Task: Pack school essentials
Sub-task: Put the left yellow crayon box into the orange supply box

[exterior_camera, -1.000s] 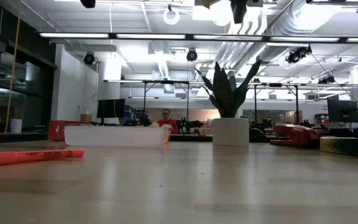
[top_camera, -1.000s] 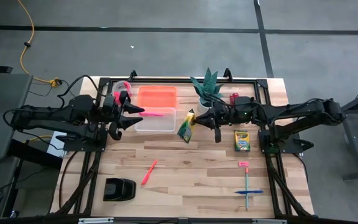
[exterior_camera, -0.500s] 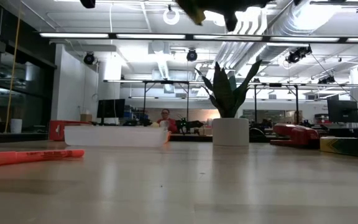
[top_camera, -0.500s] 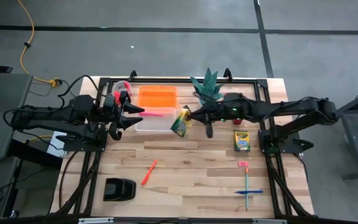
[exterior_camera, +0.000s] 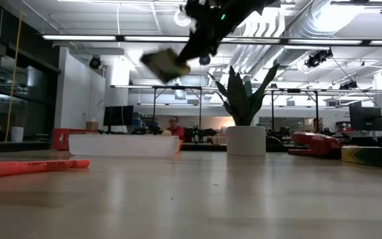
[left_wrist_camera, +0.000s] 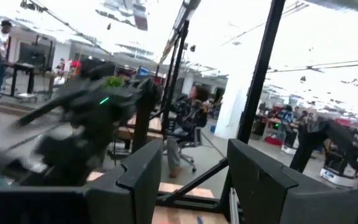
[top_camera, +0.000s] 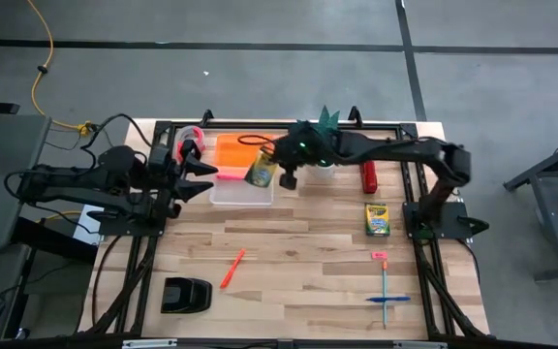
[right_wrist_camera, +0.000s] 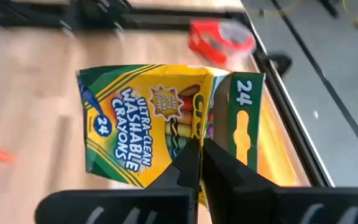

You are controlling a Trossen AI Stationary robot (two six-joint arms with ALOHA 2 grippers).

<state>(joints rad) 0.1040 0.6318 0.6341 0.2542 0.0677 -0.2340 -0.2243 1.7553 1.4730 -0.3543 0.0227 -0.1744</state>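
My right gripper (top_camera: 277, 174) is shut on a yellow-and-green crayon box (top_camera: 260, 171), high over the clear plastic bin (top_camera: 241, 191); the low view shows the crayon box (exterior_camera: 166, 64) tilted in the air. The second crayon box (top_camera: 378, 220) lies flat on the table's right side. An orange-red stick (top_camera: 232, 269) lies in the near middle. The pink eraser (top_camera: 379, 255), teal pencil (top_camera: 385, 291) and blue pen (top_camera: 387, 300) lie near the right corner. My left gripper (top_camera: 206, 173) hovers open at the bin's left end, with nothing between its fingers (left_wrist_camera: 145, 180). My right gripper pinches the crayon box between its two fingers (right_wrist_camera: 188, 158) at one long edge, beside the green flap end (right_wrist_camera: 194, 134). The arm reaches in from the table's right. The crayon box is lifted clear and tilted, its printed face toward the wrist camera.
An orange lid (top_camera: 244, 150) lies beyond the bin. The potted plant (top_camera: 324, 126), partly under my right arm, and the red stapler (top_camera: 367, 174) stand at the far edge. A red tape roll (top_camera: 190, 136) sits far left. A squat black object (top_camera: 185, 294) sits near left.
My right gripper has carried the crayon box toward the table's left and far edge, from beside the plant to above the bin, and the crayon box has tipped over on the way. My left gripper has drawn back slightly toward the left edge.
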